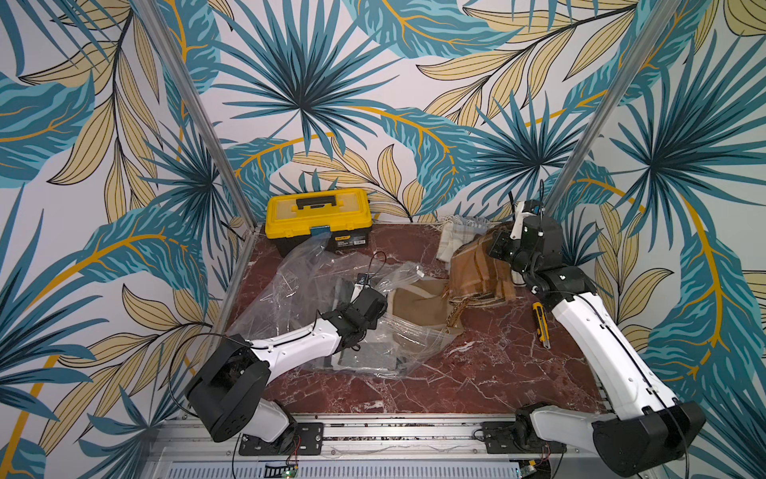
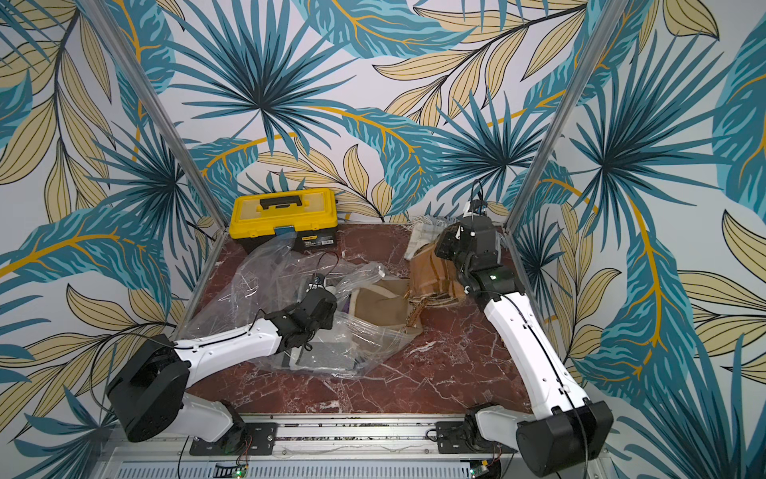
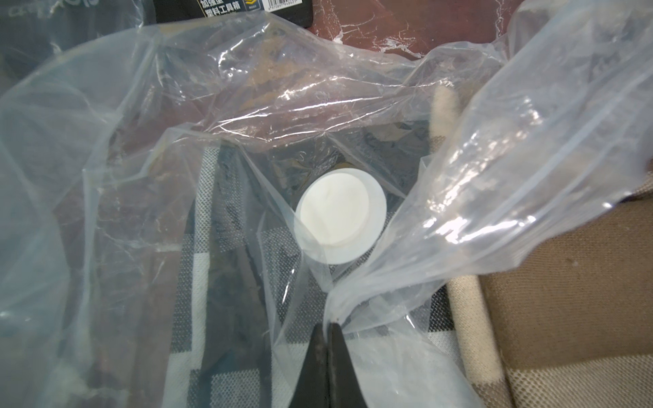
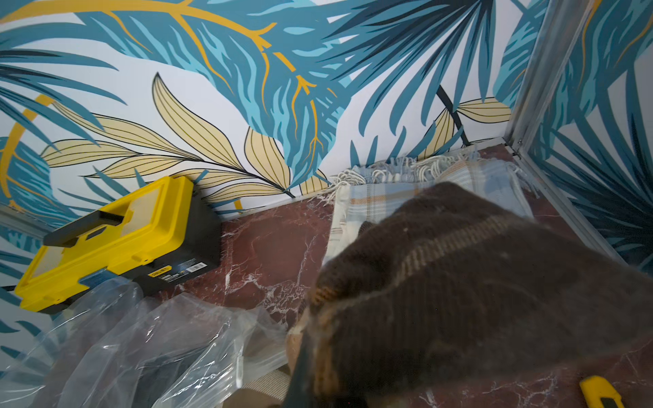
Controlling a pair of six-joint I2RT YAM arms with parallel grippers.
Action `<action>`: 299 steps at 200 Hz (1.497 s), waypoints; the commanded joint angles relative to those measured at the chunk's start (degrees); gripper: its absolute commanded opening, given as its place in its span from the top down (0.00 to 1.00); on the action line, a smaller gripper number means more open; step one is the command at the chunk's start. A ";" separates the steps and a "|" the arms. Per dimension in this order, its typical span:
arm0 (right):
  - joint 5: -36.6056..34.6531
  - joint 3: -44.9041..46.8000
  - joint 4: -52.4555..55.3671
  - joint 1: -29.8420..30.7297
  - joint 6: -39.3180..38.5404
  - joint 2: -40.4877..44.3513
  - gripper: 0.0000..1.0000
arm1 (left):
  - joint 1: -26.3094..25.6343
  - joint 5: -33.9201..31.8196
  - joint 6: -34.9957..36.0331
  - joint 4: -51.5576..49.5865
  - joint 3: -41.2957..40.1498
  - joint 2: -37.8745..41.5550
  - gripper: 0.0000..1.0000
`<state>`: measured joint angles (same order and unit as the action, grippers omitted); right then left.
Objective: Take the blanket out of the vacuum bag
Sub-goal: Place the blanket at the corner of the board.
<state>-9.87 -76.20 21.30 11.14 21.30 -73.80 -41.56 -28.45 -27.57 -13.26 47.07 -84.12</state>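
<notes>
Left wrist view, left tool (image 3: 327, 323): jaws together, clamps a fold of the large crinkly clear plastic vacuum bag (image 3: 141, 176) just beside its round white valve (image 3: 340, 216). Holds that fold raised above a grey-and-white checked fabric (image 3: 212, 353) inside the plastic. Beside it, tan woven fabric with a cream border (image 3: 565, 300).

Both top views, vacuum bag (image 1: 298, 265) (image 2: 265, 269): sprawls crumpled over the left-centre of the red marble counter (image 1: 476, 373), far edge rising in front of the yellow plastic toolbox with a black handle (image 1: 317, 213) at the back. Opens toward the right, with the small white slider clip (image 1: 419, 273) at the mouth and the tan fabric partly under the plastic.

Right tool (image 4: 304, 365): fingertips hidden by cloth, closed on the brown striped woven blanket (image 1: 476, 273). Lifts one end of it off the counter near the back right corner. Lower end trails on the marble at the bag's mouth, mostly outside the plastic. Cannot tell whether tan fabric and brown blanket are one piece.

Behind the blanket, flat by the back wall: pale blue plaid cloth with a white fringe (image 4: 424, 190). Just beside the right arm: yellow utility knife (image 1: 541, 323), apart from the blanket.
</notes>
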 commanded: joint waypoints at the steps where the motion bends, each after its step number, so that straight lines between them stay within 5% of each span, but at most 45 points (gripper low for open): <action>1: -1.18 -3.46 -6.27 -1.10 -2.58 -2.74 1.00 | 0.67 -3.70 -1.65 -5.38 -0.64 1.81 1.00; 128: -16.56 -11.90 -29.61 -4.72 3.93 -22.69 1.00 | 2.11 -5.16 -2.49 -8.98 -2.51 5.94 1.00; 203: -26.54 -25.04 -30.16 -4.81 11.40 -34.18 1.00 | 2.79 -4.38 -2.62 -8.19 -3.29 5.63 1.00; 239: -36.87 -20.63 -31.71 -4.81 21.27 -35.47 1.00 | 3.10 -3.33 -1.47 -7.50 -3.42 5.19 1.00; 299: -45.97 0.19 -26.67 -4.72 39.42 -29.60 1.00 | 3.75 -1.68 0.35 -6.19 -3.56 5.22 1.00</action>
<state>-49.69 -81.91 -7.57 6.50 51.81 -107.61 -38.68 -30.33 -28.32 -19.79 44.36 -79.40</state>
